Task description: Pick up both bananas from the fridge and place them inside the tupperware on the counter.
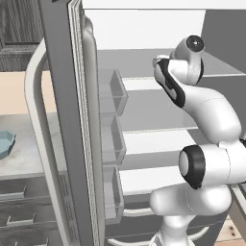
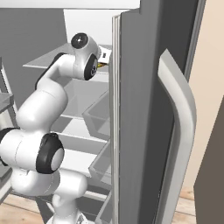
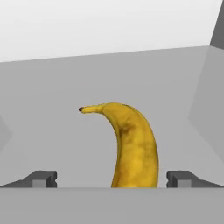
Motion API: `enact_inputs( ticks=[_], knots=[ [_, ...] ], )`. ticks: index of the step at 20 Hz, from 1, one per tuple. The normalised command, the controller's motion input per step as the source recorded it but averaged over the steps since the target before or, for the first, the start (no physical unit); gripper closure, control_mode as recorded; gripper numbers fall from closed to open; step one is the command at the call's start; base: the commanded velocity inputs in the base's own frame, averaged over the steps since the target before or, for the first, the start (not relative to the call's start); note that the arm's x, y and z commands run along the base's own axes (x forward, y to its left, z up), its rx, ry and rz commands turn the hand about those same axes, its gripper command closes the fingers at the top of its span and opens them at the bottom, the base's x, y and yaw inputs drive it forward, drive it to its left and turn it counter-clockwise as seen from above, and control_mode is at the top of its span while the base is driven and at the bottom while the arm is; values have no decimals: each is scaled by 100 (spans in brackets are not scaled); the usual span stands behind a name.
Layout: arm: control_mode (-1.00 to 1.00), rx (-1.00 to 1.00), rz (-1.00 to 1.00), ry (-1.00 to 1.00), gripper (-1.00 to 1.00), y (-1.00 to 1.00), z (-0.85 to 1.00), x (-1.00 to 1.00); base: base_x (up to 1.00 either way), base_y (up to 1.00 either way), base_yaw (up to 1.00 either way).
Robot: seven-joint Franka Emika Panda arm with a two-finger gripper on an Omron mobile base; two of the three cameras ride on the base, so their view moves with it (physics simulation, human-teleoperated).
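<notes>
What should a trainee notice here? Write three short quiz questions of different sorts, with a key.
1. True or false: the pincer stands open, one fingertip on each side of the banana.
2. The banana lies on: A) the counter B) a grey fridge shelf C) the tupperware.
3. Fill in: the blue tupperware sits on the ____.

Key: 1 true; 2 B; 3 counter.

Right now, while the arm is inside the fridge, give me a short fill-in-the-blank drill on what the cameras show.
1. In the hand view, the fruit between the end effector fingertips is a ____.
2. The end effector's fingertips stand ____, one on each side of the banana.
3. The banana lies on a grey fridge ____.
4. The tupperware on the counter is light ____.

Missing words: banana; apart; shelf; blue
</notes>
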Motion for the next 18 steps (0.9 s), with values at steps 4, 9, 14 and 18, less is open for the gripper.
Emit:
enact_inputs(
  ticks=[4, 9, 14, 18],
  knots=[
    [-100, 0, 0, 18, -100, -8, -1, 38, 0, 0, 0],
    [-100, 0, 0, 7, -100, -7, -7, 33, 0, 0, 0],
    [-100, 0, 0, 0, -100, -9, -20, 15, 0, 0, 0],
    [-100, 0, 0, 0, -100, -3, -30, 0, 0, 0, 0]
  ],
)
